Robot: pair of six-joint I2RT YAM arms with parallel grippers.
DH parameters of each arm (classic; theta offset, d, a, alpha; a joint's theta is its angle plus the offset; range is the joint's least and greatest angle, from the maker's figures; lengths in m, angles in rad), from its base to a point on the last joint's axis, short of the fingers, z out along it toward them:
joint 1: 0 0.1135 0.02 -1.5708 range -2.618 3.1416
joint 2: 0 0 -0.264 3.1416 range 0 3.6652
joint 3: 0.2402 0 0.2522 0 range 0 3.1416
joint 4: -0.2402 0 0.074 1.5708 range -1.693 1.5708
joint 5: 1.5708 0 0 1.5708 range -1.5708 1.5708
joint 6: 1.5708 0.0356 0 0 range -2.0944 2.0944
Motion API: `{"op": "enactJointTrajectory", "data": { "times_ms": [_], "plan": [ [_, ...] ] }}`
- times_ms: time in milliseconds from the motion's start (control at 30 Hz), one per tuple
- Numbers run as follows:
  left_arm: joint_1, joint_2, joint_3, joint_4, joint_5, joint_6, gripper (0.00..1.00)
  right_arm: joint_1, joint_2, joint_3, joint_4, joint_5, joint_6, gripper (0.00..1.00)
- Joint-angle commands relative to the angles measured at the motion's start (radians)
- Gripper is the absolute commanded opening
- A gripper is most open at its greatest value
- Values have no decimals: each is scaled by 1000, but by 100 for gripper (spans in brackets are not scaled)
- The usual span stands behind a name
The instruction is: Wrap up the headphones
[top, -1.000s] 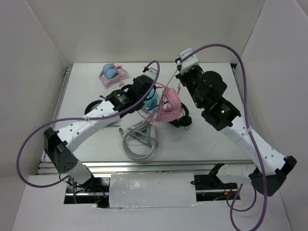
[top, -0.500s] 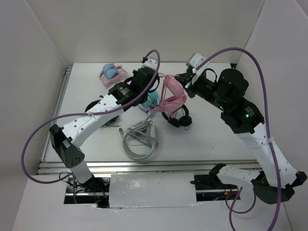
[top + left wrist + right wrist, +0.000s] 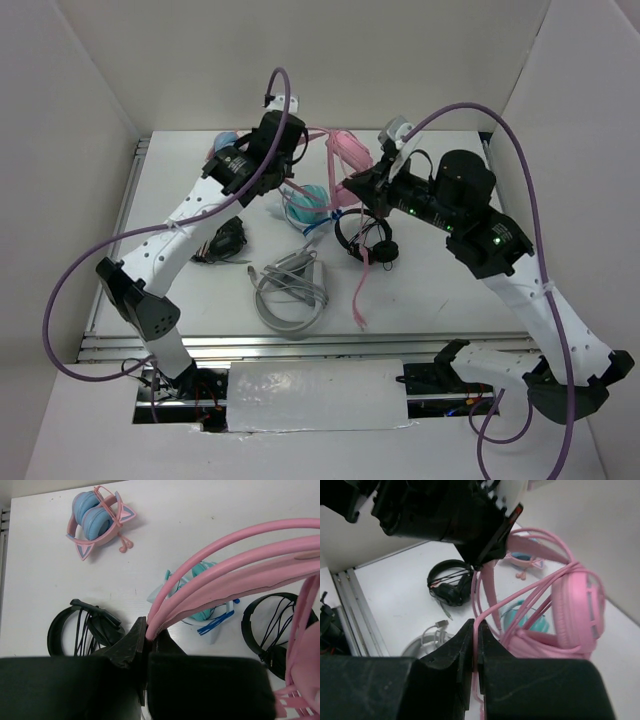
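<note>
The all-pink headphones [image 3: 352,158] hang in the air over the back of the table. My left gripper [image 3: 298,136] is shut on their pink headband [image 3: 235,555], which arcs to the right from its jaws [image 3: 150,634]. My right gripper [image 3: 353,190] sits just below the cups and is shut on the thin pink cable [image 3: 479,625]. Several cable strands run across the big padded cup [image 3: 575,610]. The cable's loose tail [image 3: 361,290] hangs down toward the table's front.
A small pink pair with blue cups [image 3: 97,517] lies at the back left. Black on-ear pairs lie at the left [image 3: 230,238] and centre [image 3: 368,242]. A teal pair [image 3: 305,206] lies under the headphones. A grey cable coil [image 3: 290,295] lies in front.
My left arm has lifted the headphones up and back toward the wall. My right gripper has moved left and lower along the cable, and the cable tail now hangs free toward the front.
</note>
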Motion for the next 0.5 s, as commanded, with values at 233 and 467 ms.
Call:
{"op": "enactJointTrajectory", "data": {
  "times_ms": [233, 467],
  "plan": [
    [119, -84, 146, 18, 151, -119, 0, 67, -19, -277, 388, -13, 187, 37],
    [128, -184, 157, 50, 237, -124, 0, 176, -53, -375, 419, 251, 103, 77]
  ]
}}
